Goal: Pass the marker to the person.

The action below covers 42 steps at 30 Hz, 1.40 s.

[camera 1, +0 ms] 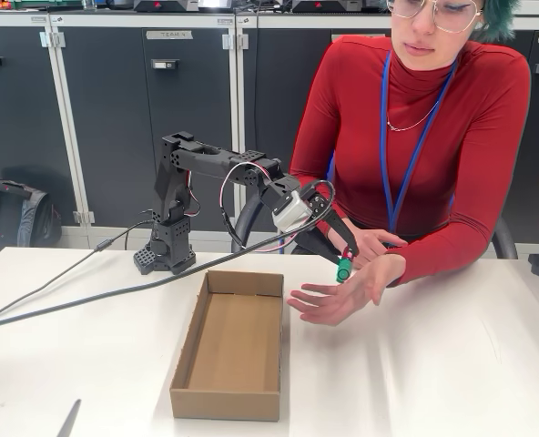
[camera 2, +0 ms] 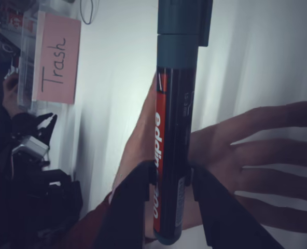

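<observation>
My gripper (camera 1: 343,244) is shut on the marker (camera 1: 344,267), a dark pen with a red label and green cap that points toward the front of the table. In the wrist view the marker (camera 2: 173,129) runs up the middle, clamped between my two dark fingers (camera 2: 130,207). The person (camera 1: 433,137) in a red sweater with a blue lanyard sits behind the table. Their open hand (camera 1: 338,296), palm up, lies just under the marker's green end; the hand (camera 2: 247,155) lies behind the marker in the wrist view. Whether the cap touches the palm I cannot tell.
An open cardboard box (camera 1: 231,341) lies on the white table (camera 1: 452,364) left of the hand. Cables (camera 1: 69,296) trail from the arm's base (camera 1: 165,255) to the left edge. A pink "Trash" label (camera 2: 56,59) sits on a clear container.
</observation>
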{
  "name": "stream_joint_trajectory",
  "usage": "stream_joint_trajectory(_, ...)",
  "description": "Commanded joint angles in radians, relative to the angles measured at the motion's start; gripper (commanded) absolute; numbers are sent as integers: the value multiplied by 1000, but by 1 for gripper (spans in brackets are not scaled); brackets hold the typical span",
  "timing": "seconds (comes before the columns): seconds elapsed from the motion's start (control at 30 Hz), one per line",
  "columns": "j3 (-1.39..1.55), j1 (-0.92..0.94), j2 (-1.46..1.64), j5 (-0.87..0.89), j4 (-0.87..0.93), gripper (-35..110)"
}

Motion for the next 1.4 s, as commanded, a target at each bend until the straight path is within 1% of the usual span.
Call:
stream_joint_trajectory(0.0,-46,0,18,8,-34,-5)
stream_joint_trajectory(0.13,-52,2,18,43,-32,-5)
stream_joint_trajectory(0.5,-44,9,18,43,-34,-5)
stream_joint_trajectory(0.87,-31,28,23,97,-41,-4)
stream_joint_trajectory(0.93,-31,28,23,95,-41,4)
stream_joint_trajectory(1.03,-20,29,26,95,-54,21)
stream_joint_trajectory(1.17,-11,34,28,97,-72,38)
stream_joint_trajectory(1.2,-11,34,28,95,-72,39)
stream_joint_trajectory(1.37,-9,34,29,86,-77,40)
